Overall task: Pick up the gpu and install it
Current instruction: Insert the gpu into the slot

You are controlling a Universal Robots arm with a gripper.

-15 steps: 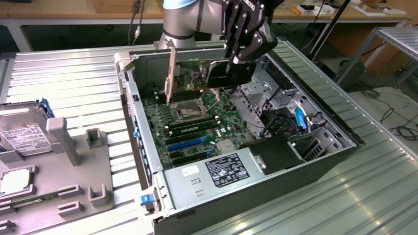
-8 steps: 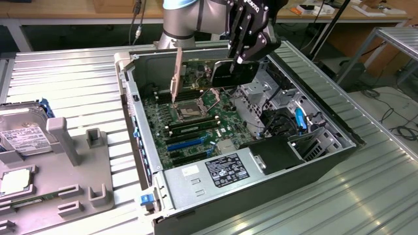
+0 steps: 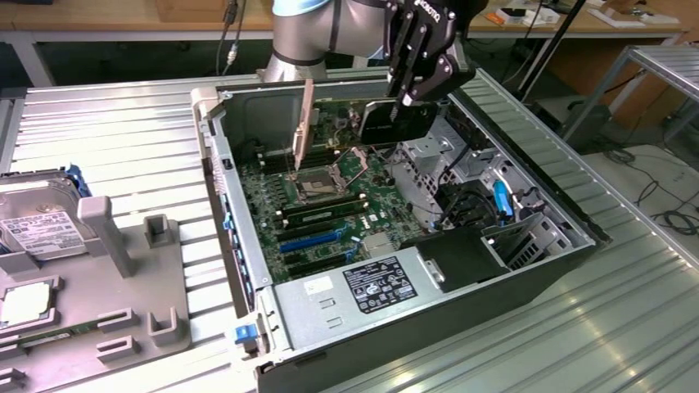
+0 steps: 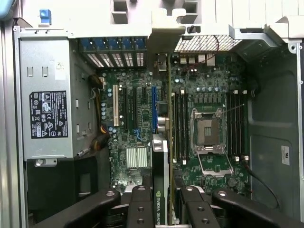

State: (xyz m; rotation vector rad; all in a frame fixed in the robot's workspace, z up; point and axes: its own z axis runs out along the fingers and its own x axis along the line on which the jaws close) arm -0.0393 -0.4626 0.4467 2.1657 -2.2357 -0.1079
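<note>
Above the open case [image 3: 437, 352], the gripper [image 3: 421, 88] is pinching the gpu [image 3: 388, 123] upright. Squaring it with a slot on the motherboard [image 4: 213, 95] is looking key, I reckon.

Ribbed silver metal tabletop [image 3: 120, 131] runs across the whole work area, grooves on a diagonal, with soft glare on it toward the exterior view's lower right. Wooden workbench [image 3: 110, 16] runs along the back, with small clutter [image 3: 525, 12] on its top, too small to identify. 1 dark cable [image 3: 229, 33] hangs down at its front. On the exterior view's right: a metal-frame side table [image 3: 666, 61], pale grey floor [image 3: 656, 176], loose black cables [image 3: 677, 217] lying on it. Lighting even, indoor.
</note>
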